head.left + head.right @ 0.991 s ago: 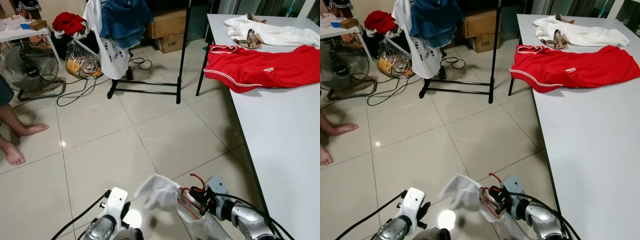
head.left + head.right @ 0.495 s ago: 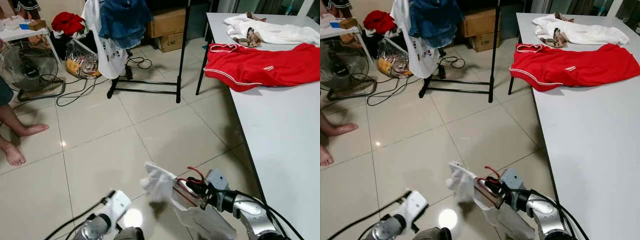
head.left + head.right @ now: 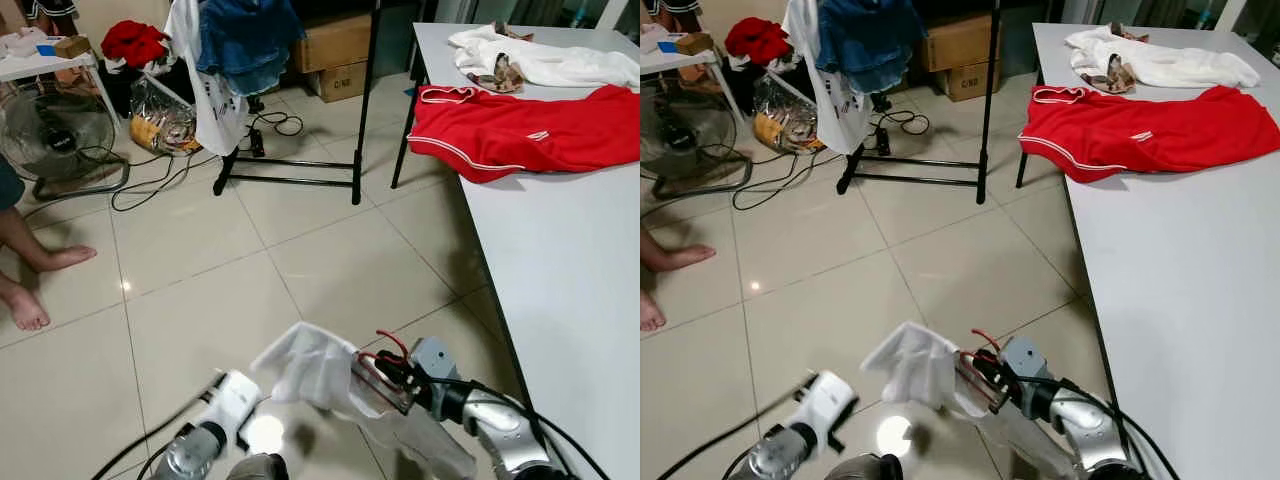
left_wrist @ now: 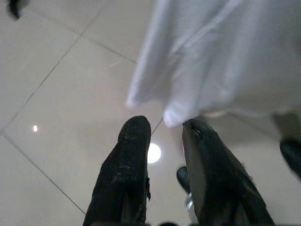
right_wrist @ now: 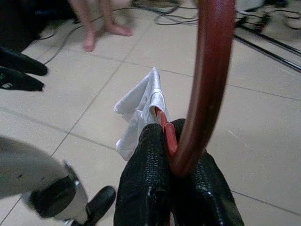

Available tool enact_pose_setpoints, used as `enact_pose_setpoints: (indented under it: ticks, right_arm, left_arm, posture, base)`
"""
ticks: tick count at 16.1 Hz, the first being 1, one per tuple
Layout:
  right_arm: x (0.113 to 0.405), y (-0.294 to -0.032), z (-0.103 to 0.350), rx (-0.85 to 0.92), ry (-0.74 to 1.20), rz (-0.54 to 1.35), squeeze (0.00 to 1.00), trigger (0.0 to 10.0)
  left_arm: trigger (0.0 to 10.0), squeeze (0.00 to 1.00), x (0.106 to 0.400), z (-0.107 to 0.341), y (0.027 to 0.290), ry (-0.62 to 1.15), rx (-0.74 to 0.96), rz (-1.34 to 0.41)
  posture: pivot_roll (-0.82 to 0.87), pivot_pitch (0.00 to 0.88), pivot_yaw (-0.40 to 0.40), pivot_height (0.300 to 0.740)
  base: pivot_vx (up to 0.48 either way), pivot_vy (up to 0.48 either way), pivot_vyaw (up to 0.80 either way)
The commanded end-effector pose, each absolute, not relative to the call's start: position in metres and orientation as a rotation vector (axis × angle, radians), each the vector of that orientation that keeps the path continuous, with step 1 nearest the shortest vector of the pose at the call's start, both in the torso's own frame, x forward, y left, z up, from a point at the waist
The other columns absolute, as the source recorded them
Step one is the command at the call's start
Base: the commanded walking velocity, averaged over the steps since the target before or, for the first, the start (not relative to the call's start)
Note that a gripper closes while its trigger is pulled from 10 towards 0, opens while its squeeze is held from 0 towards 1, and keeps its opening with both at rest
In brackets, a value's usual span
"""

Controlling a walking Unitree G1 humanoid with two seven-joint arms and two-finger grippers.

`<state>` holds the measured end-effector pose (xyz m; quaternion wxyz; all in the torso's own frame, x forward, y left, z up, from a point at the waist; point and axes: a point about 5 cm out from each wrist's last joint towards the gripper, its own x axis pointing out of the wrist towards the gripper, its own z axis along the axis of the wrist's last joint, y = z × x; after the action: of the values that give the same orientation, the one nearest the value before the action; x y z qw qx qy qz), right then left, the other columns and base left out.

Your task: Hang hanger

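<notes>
Right gripper clenched on red hanger carrying a white garment, low over the tiles, hook pointing up; black clothes rack stands well ahead, across open floor; left gripper released, just beside the cloth.

Even, bright indoor light — a ceiling lamp glares off the glossy beige floor tiles below the hanging white cloth. Head views sharp; wrist views soft — the red curved plastic hanger hook is blurred.
</notes>
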<state>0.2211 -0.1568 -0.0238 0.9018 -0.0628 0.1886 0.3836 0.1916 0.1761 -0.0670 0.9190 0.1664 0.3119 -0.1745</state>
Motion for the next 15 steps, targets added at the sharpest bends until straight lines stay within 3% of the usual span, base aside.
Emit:
enact_pose_setpoints:
  ticks: [1,8,15]
  right_arm:
    - [0.225,-0.154,-0.022,-0.133,0.363,0.763,0.0,10.0]
    - [0.252,-0.149,-0.012,-0.181,0.309,0.571,0.0,10.0]
    - [0.245,-0.13,-0.017,-0.214,0.317,0.66,0.0,10.0]
  left_arm:
    - [10.0,0.0,0.194,-0.066,0.18,0.65,0.285,-0.302]
    - [10.0,0.0,0.195,-0.07,0.165,0.698,0.116,-0.254]
    - [10.0,0.0,0.204,-0.066,0.166,0.687,0.116,-0.237]
  posture:
    - [-0.07,0.0,0.058,0.736]
    - [-0.06,0.0,0.07,0.736]
    - [-0.06,0.0,0.075,0.736]
  base:
    - [0.0,0.0,0.0]
    - [0.0,0.0,0.0]
    - [0.0,0.0,0.0]
